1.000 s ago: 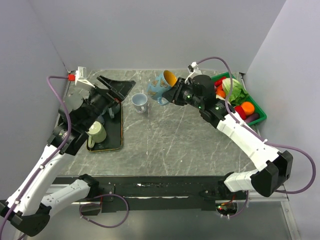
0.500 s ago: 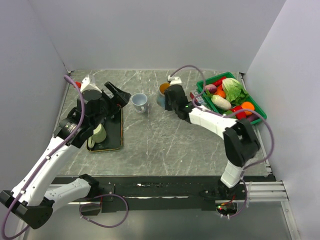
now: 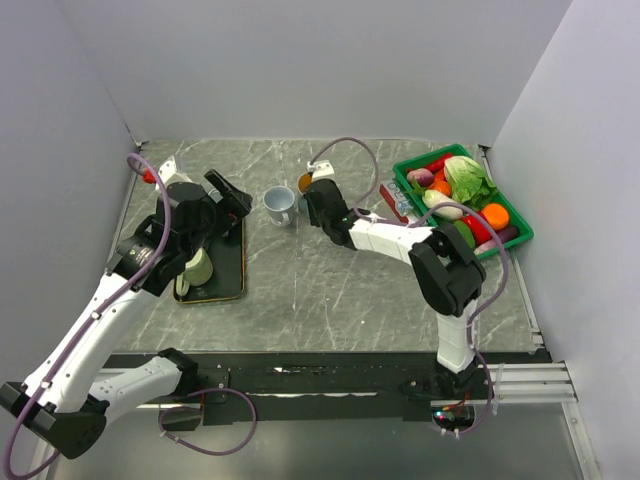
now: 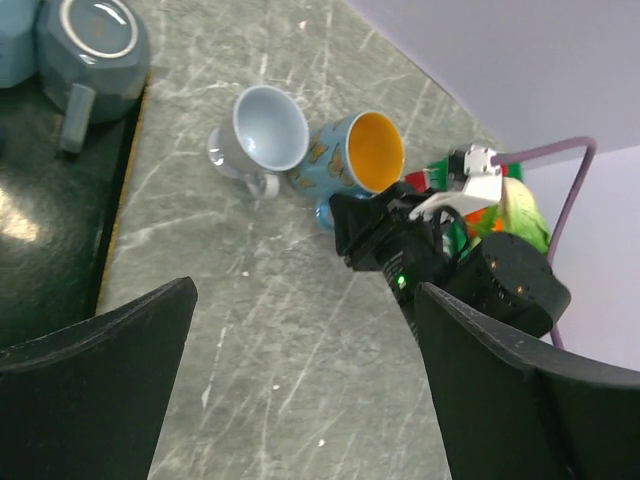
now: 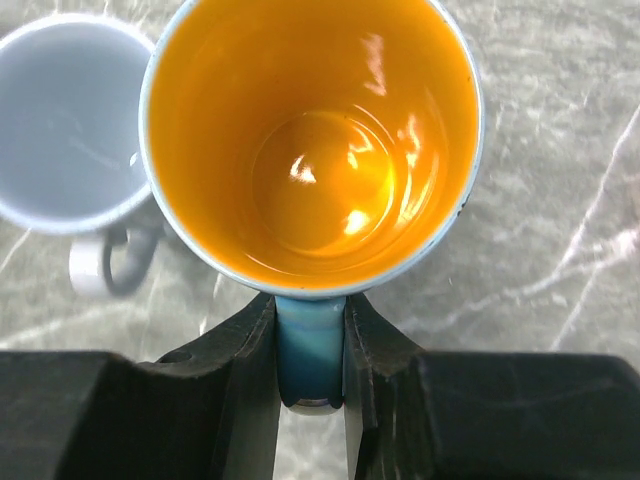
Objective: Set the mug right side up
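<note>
Grey marbled table (image 3: 330, 290), walled on three sides. Right arm (image 3: 400, 238) reaches across it toward the far middle; left arm (image 3: 110, 300) is raised over the left side. Green crate (image 3: 515, 215) at far right, filled with vegetables, a leafy cabbage (image 3: 466, 180) uppermost. Black tray (image 3: 228, 262) at the left, long side running away from the bases. Left gripper (image 4: 300, 380) hangs above the tray's far end, its fingers spread wide with nothing between them. Right gripper (image 5: 310, 345) is pinched on the handle of the blue butterfly mug (image 5: 320, 150), one finger pressed against each side of that handle. The mug sits at far centre of the table between tray and crate, mouth up so that its orange inside faces the right wrist camera. From the left wrist it looks tilted slightly, mouth leaning toward the crate side; cannot tell whether its base rests on the table. Pale blue cup (image 3: 280, 203) stands upright just beside it on the tray side, apparently touching it, handle pointing toward the bases. Pale green mug (image 3: 197, 268) on the tray, partly hidden by the left arm. Teal mug (image 4: 95, 45) at the tray's edge, bottom up, foot ring showing.
</note>
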`<state>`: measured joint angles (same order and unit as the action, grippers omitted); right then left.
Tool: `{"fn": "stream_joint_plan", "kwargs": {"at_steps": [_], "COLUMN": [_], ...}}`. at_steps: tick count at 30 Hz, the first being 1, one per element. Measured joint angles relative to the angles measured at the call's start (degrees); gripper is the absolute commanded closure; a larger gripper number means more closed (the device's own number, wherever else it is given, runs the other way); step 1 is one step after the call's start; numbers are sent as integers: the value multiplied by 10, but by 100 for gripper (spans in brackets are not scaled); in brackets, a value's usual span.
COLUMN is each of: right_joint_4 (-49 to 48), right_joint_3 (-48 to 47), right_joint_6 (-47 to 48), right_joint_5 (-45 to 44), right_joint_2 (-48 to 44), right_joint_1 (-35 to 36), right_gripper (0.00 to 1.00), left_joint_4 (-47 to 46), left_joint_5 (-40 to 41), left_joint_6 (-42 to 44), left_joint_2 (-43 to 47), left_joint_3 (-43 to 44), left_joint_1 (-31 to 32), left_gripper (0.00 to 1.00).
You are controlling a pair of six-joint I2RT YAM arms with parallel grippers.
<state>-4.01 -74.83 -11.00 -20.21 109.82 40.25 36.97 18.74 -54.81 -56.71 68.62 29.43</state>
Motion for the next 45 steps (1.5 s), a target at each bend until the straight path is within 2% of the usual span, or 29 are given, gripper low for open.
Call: {"fn": "stream_joint_plan", "kwargs": {"at_steps": [11,12,13,17,21,23,29,34,45], "right_joint_4": [32,37,42,76,83,79,86,132,235], "right_joint_3": [-97,-103,-106,-129,-147,-150,-145,-116,-65], "right_joint_6": [0,0,-1,-5,-16,-21,-37,-56,-127], "right_joint_5": [-34,-36,-37,-42,-46,-45,-46,-52,39], "right_joint_2": [87,92,94,105,115,115,109,52,-174], "right_joint_1": [1,1,1,1,1,1,1,0,-47], "right_gripper": [100,96,86,62,48,38,23,8,5], "left_joint_4": [33,34,35,38,48,52,74,107,146], "left_joint_5": [22,22,22,23,26,28,46,68,62], "left_joint_6": [17,18,18,20,20,20,20,16,39], "left_joint_2": [0,0,0,-1,-2,-3,-7,-13,-38], "left_joint_3": [0,0,0,0,0,0,-11,-18,-116], "left_joint_1": [-9,-10,-11,-15,-18,-19,-24,-37,-126], "left_gripper": [4,4,4,4,4,4,4,4,4]}}
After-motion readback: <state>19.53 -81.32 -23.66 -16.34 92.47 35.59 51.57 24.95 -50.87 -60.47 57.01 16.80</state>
